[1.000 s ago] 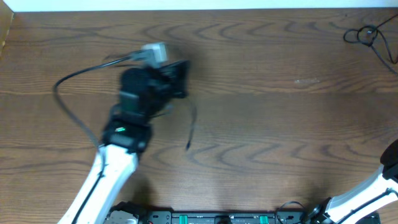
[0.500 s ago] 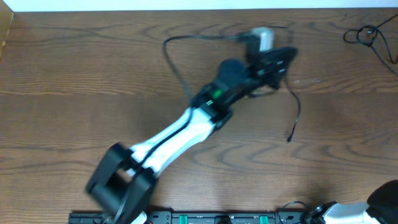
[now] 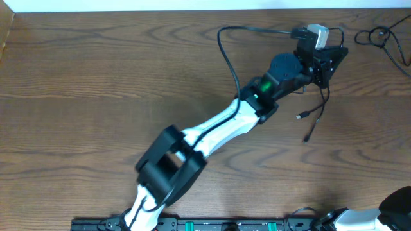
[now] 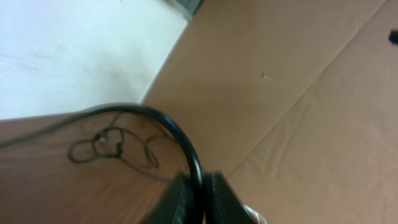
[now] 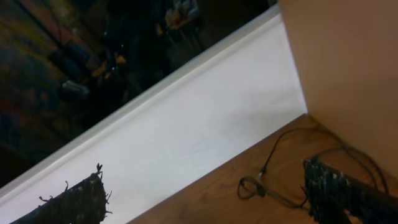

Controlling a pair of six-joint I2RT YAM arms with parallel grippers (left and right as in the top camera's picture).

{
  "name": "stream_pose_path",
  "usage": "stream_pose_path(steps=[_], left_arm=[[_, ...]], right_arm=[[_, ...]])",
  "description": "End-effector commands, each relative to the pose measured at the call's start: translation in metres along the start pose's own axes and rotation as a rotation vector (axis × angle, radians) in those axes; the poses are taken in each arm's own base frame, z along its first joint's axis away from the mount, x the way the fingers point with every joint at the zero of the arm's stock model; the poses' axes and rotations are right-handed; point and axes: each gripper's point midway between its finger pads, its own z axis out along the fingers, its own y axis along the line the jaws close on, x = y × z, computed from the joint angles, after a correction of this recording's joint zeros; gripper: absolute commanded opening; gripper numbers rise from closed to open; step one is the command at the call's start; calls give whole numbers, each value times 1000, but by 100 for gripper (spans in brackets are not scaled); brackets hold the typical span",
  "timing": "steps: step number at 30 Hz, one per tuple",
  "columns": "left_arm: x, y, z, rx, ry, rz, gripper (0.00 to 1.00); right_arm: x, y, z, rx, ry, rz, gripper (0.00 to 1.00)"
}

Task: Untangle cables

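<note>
My left gripper (image 3: 323, 69) reaches to the table's far right and is shut on a black cable (image 3: 224, 50). The cable arcs back to the left behind the arm, and its two free ends (image 3: 307, 136) hang down toward the table. In the left wrist view the black cable (image 4: 163, 116) runs straight into the closed jaws of the left gripper (image 4: 200, 182). A small looped bundle of thin dark cable (image 3: 379, 35) lies in the far right corner, apart from the held one. My right gripper (image 5: 202, 173) is open with nothing between its fingers.
The thin bundle (image 4: 107, 147) lies just beyond the left jaws and also shows as thin bundle (image 5: 252, 186) between the right fingers' view. The table's back edge meets a white strip (image 3: 192, 5). The right arm's base (image 3: 395, 212) sits at the bottom right corner.
My left arm has swung from just left of the table's centre across to the far right, carrying the black cable with it. The right gripper stays open.
</note>
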Motion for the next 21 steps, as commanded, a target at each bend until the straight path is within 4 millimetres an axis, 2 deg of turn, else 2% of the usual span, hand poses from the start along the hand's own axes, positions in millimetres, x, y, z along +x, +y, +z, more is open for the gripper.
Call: stream_pose_path(steps=[1,4,6,9,11,12,14,15,18,19,21], left_arm=[[-9,11,17,6,-63,-132,14],[-19,0,37,59,-71,-131,15],[-24,0,50,36,-71,-115,15],[-24,18,67,-51,-66,-102,15],[-16,31,73,-84,-70,-95,15],[-10,40,75,-103,-76,-102,15],[16,66,78,-161,-58,-148,17],[26,73,79,-171,-42,-151,31],[65,100,78,-243,45,-165,90],[80,111,74,-287,95,-169,95],[112,134,60,-392,236,-128,96]], right_arm=[[6,9,5,-33,24,16,99],[9,10,6,-37,34,20,99],[10,10,6,-35,39,25,99],[15,9,6,-31,58,40,99],[19,10,7,-31,71,49,98],[21,11,7,-31,77,52,98],[25,15,9,-39,94,58,98],[27,16,10,-43,98,59,98],[30,23,13,-58,110,52,98],[31,26,14,-65,113,46,98],[34,31,15,-78,119,25,99]])
